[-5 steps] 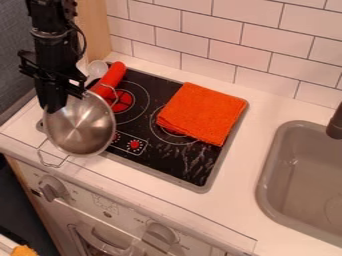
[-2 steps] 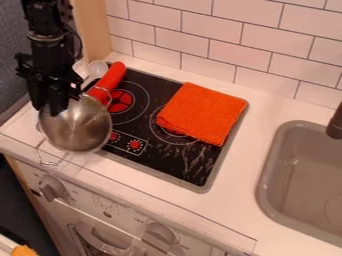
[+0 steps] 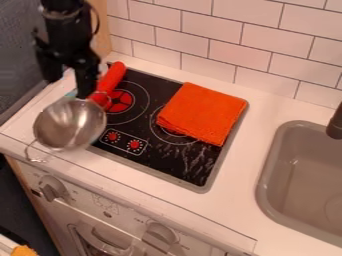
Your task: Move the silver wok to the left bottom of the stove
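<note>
My tool [image 3: 68, 88] hangs with its fingers spread, the silver wok [image 3: 69, 123] just below it; to its right, a folded orange cloth [image 3: 202, 114] lies on the stove [image 3: 177, 162].

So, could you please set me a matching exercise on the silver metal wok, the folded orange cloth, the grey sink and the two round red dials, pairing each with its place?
1. Silver wok
2. Orange cloth
3. Grey sink
4. Red dials

A. Inside a thin-lined panel
B. Set into the white counter
C. By the left edge of the black stove
D. Lying at the stove's rear right

Pairs: 1-C, 2-D, 3-B, 4-A
</note>
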`<state>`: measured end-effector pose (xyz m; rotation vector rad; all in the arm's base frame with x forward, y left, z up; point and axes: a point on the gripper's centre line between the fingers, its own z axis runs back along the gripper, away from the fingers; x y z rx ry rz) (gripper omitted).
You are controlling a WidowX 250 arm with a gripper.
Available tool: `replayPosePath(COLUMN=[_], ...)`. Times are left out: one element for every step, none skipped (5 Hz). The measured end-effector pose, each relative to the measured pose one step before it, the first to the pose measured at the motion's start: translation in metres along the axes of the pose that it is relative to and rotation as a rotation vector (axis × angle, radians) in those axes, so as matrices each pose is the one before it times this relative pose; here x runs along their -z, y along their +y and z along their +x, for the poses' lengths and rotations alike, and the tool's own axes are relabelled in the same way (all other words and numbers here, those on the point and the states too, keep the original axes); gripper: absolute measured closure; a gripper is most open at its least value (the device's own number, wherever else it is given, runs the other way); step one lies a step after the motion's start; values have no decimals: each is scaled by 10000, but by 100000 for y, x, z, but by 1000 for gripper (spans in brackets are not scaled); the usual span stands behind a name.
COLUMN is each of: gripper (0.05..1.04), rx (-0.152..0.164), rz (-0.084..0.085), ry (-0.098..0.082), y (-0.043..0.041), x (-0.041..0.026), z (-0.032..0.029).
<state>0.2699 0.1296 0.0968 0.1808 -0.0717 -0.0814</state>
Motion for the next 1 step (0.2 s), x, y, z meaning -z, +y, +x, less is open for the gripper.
replayPosePath(gripper=[79], rx=[401], rz=[-11], ry=[-330], y=[-1242], x=[-809], z=[371])
